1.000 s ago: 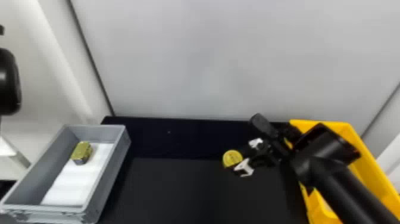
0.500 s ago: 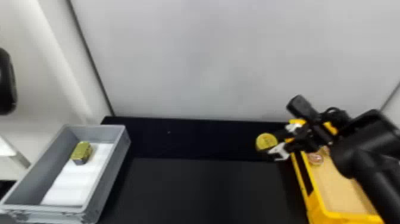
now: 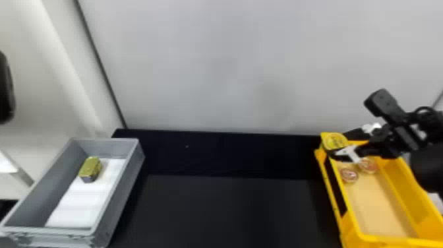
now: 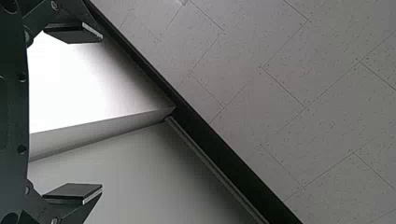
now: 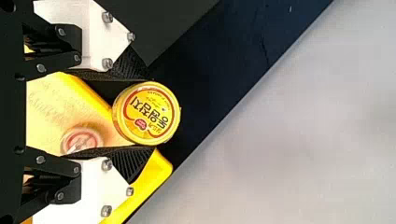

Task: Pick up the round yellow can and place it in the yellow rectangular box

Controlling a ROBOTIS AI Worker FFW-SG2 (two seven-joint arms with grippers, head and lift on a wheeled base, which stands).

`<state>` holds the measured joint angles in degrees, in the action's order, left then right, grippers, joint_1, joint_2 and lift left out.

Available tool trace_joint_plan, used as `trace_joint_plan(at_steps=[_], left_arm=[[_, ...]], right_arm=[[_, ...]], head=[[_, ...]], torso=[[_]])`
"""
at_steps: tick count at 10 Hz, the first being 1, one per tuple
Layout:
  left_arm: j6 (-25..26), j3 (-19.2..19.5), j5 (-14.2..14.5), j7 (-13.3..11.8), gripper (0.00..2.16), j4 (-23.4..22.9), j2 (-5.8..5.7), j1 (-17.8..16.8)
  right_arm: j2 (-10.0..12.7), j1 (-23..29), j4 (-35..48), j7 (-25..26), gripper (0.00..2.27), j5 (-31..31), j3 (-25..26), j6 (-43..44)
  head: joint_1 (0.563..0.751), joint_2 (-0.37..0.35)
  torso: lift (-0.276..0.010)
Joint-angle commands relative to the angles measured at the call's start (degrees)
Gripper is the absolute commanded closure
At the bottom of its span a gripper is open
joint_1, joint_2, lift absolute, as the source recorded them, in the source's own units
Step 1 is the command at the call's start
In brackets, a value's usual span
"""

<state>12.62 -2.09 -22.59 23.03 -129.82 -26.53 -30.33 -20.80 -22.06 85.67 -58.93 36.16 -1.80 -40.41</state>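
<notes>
The right gripper (image 3: 341, 143) is grasping the round yellow can (image 3: 335, 140) between both fingers — it is at the far left corner of the yellow box (image 3: 412, 204), toward the table's (image 3: 230, 211) right edge.

We cannot see all of the yellow rectangular plastic box (image 3: 405, 189): the head view's right and bottom edges cut it off, and the round yellow can (image 5: 147, 113) and right gripper (image 3: 336, 143) hide parts of its far end. The markings on the two round, reddish-topped items (image 3: 348, 175) inside are too blurred for us to make out. The gray rectangular plastic box (image 3: 131, 178) is cropped too. We cannot identify the tiny pale speck (image 3: 187, 146) on the black table (image 3: 230, 207).
</notes>
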Motion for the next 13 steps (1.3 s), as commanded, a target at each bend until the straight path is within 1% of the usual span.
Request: trace_joint_plan(at_steps=[1,2,4,6,7,8,10,11,12,13], left_arm=[[0.7,0.0,0.0,-0.1,0.14,-0.4,-0.55,-0.2],[0.7,0.1,0.0,-0.2,0.14,-0.6,-0.64,-0.2],[0.7,0.1,0.0,-0.2,0.14,-0.6,-0.81,-0.1],[0.7,0.3,0.0,-0.2,0.14,-0.9,-0.99,0.2],[0.7,0.4,0.0,-0.2,0.14,-1.0,-0.99,0.3],[0.6,0.5,0.0,-0.2,0.14,-1.0,-0.99,0.4],[0.4,0.5,0.0,-0.2,0.14,-1.0,-0.99,0.3],[0.2,0.5,0.0,-0.2,0.14,-1.0,-0.9,0.2],[0.2,0.5,0.0,-0.2,0.14,-1.0,-0.81,0.2],[0.2,0.4,0.0,-0.2,0.14,-1.0,-0.72,0.0]], right_arm=[[-0.5,2.1,1.6,-0.3,0.61,1.8,4.2,-0.5],[-0.4,3.1,1.7,-0.3,0.61,2.6,6.5,-0.6],[0.8,5.1,1.3,0.0,0.61,4.3,13.1,-1.0],[2.1,5.7,-0.9,2.0,0.61,4.3,19.2,-1.2],[2.4,5.6,-3.0,3.6,0.61,2.7,21.7,-1.3],[2.2,5.4,-5.8,6.9,0.61,-1.4,22.5,-1.5],[1.3,3.9,-13.0,14.7,0.61,-16.0,22.8,-2.8],[1.2,2.5,-17.0,16.9,0.61,-20.2,22.7,-2.6],[1.1,1.0,-21.2,17.6,0.61,-22.9,22.6,-2.1],[1.1,0.8,-22.7,19.7,0.61,-24.6,22.3,-2.2]], head=[[0.663,0.054],[0.663,0.054],[0.663,0.054],[0.663,0.054],[0.663,0.054],[0.663,0.054],[0.663,0.054],[0.663,0.054],[0.663,0.054],[0.663,0.054]], torso=[[-0.01],[-0.01],[-0.01],[-0.01],[-0.01],[-0.01],[-0.01],[-0.01],[-0.01],[-0.01]])
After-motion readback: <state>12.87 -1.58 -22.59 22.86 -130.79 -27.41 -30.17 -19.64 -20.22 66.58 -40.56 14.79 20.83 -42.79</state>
